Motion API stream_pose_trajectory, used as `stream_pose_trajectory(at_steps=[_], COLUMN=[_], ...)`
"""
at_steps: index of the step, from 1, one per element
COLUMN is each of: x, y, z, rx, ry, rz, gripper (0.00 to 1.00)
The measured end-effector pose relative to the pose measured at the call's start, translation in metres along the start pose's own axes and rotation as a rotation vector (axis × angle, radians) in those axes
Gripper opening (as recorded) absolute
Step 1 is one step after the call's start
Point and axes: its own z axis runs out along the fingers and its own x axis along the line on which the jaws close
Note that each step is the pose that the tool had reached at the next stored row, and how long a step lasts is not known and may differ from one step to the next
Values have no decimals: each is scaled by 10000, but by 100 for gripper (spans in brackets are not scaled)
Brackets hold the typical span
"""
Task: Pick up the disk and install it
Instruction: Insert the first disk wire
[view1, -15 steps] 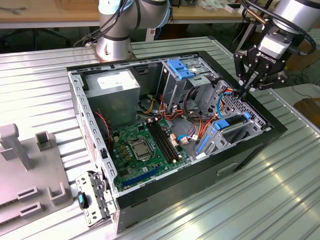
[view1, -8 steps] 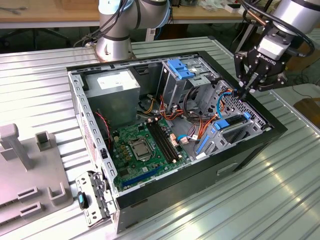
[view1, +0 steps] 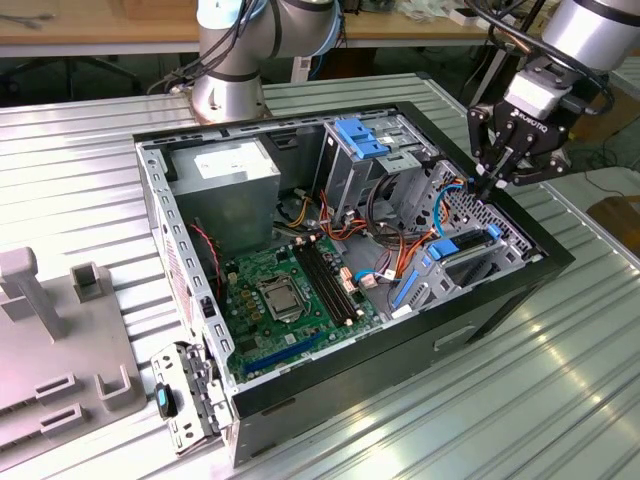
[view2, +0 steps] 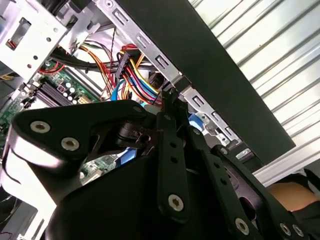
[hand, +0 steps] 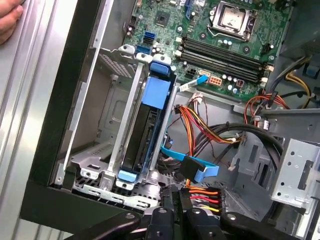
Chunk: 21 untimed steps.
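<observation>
Ribbed metal counter carries an open computer case, lying on its side with its insides facing up. Over the case's corner at the exterior view's right hangs the tool, fingers drawn in narrow until the tips meet, with nothing visible between them. In the first wrist view the tool sits just beside a bundle of red and orange cables and touches no part of the disk, as far as I can judge.

The disk stands on edge in a metal bay slot beside the case's black side wall. Its near blue end is close to the tips, slightly to one side, and its long axis runs away from the tool toward the motherboard. It looks seated in the slot rather than loose. The fixed blue bracket on the drive cage lies well apart. A person's hand rests on the counter outside the case.
</observation>
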Motion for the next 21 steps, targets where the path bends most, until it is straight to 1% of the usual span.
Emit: stream_pose_trajectory(at_steps=[2, 4, 8, 9, 12, 13, 18, 20, 21], x=[-14, -17, -18, -14, 75, 82, 83, 82, 71], y=[50, 61, 61, 63, 89, 95, 95, 99, 139], z=[0, 3, 9, 11, 17, 19, 29, 32, 33], rx=[6, 9, 9, 9, 9, 9, 9, 9, 10], ry=[1, 5, 24, 25, 24, 26, 45, 49, 48], rz=[0, 121, 807, 912, 921, 968, 1711, 1880, 1888], gripper=[16, 16, 16, 16, 16, 16, 16, 16, 16])
